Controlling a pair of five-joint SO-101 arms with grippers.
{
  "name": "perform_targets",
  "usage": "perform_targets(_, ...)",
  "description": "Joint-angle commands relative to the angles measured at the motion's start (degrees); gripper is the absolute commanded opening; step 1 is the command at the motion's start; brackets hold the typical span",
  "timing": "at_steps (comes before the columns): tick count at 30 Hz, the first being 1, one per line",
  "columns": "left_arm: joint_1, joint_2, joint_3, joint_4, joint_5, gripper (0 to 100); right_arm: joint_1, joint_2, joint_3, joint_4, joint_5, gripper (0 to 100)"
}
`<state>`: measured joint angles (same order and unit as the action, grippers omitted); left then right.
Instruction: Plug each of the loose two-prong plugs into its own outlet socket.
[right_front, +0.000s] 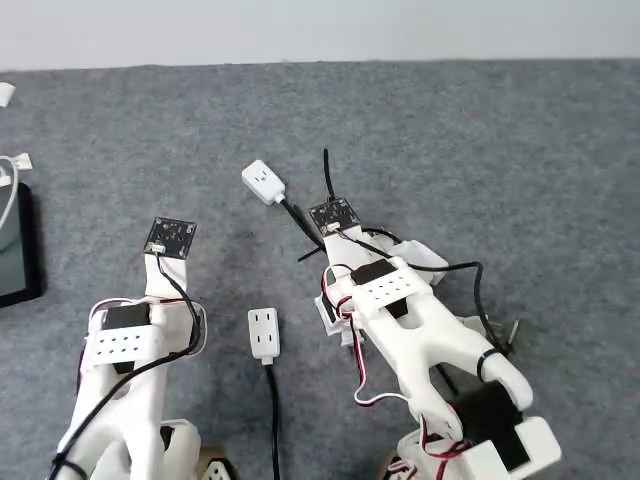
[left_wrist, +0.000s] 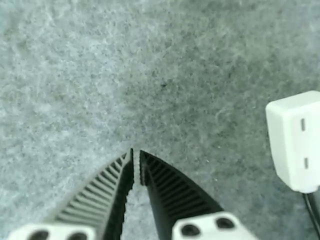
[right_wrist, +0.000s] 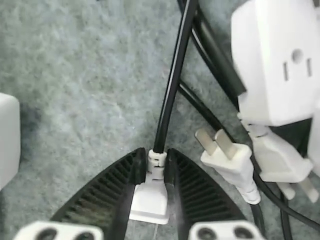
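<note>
Table (right_front: 480, 130): grey felt, two arms side by side at the near edge.

Right arm (right_front: 420, 320) is right of centre, over tangled black cords. Left arm (right_front: 120, 350) is near-left, over bare felt.

Sockets, taken as the receptacles:
- far outlet (right_front: 262, 181), just left of the right arm's wrist
- near outlet (right_front: 264, 333), between the arms, cord trailing near
- outlet block (right_wrist: 277, 65), just beside the right gripper
- all visible slots are bare, nothing seated

Right gripper (right_wrist: 154, 156) is clamped on the held plug (right_wrist: 149, 197) where its cord leaves. Its prongs are hidden. A loose plug (right_wrist: 226, 156) lies close beside, prongs bare.

Left gripper (left_wrist: 136, 156): fingers together, gripping nothing.

Step, as I judge it: first plug grasped, not inserted. The next move calls for carrying it to a socket, squaring prongs to slots and pressing straight in. The outlet may skid.
</note>
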<state>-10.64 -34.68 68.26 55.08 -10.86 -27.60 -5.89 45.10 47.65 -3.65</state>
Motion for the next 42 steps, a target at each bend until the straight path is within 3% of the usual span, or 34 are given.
perform_targets(1, -0.35, 0.0, -2.77, -1.05, -0.62, 1, -0.22, -0.31, -3.16, 0.66, 0.62, 2.0)
perform_targets(8, 0.09, 0.18, -2.77, -1.05, -0.18, 2, -0.04, -1.45, -3.25, 4.62, 4.48, 0.8)
perform_targets(13, 0.7, 2.29, -3.21, -1.32, 2.9, 1, 1.63, -15.52, -6.42, 12.18, 7.3, 0.8)
perform_targets(16, 0.62, 8.09, -6.11, -1.05, 4.04, 1, 1.45, -24.92, -10.73, 17.1, 11.87, 0.8)
perform_targets(19, 0.62, 14.95, -9.98, 0.0, 3.87, 1, 0.4, -30.02, -17.58, 21.58, 11.34, 0.8)
perform_targets(22, 0.26, 20.04, -14.29, 3.87, -3.43, 1, -6.2, -30.9, -23.56, 25.1, 11.34, 0.8)
perform_targets(24, 0.26, 20.92, -15.69, 6.59, -8.7, 1, -11.91, -30.9, -24.26, 24.75, 10.64, 0.8)
perform_targets(28, 0.79, 18.9, -14.2, 6.86, -10.99, 1, -18.59, -30.9, -20.66, 19.91, 8.18, 0.8)
perform_targets(42, 8.18, 1.32, -1.98, 5.63, -16.09, 1, -21.05, -30.9, -12.57, 12.26, 5.63, 0.8)
